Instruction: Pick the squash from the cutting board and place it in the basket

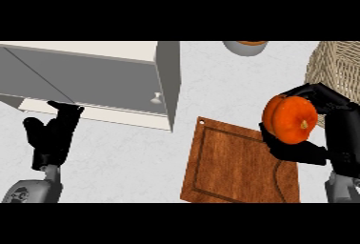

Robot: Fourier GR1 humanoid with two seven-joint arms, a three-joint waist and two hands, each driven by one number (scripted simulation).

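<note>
Currently: right hand (342, 128) is curled round the squash (290, 119), fingers over its top, thumb side under it. The squash sits over the right edge of the board (232, 167), apparently lifted clear of it.

Key relation: the basket (337, 66) lies up and to the right of the squash, near it, on the right arm's own side. Judged next move: a short carry away from the robot and rightward, over the rim.

Left hand (53, 136) rests open, fingers up, at the view's left below the cabinet (91, 76), well apart from both.

Squash: orange, smooth, ribbed, squat and round with no marked long axis, and a small pale stem facing the view. Basket: pale woven wicker, open weave. Board: dark reddish wood, grooved border, hole at one corner. Counter (126, 162): pale, faintly veined.
</note>
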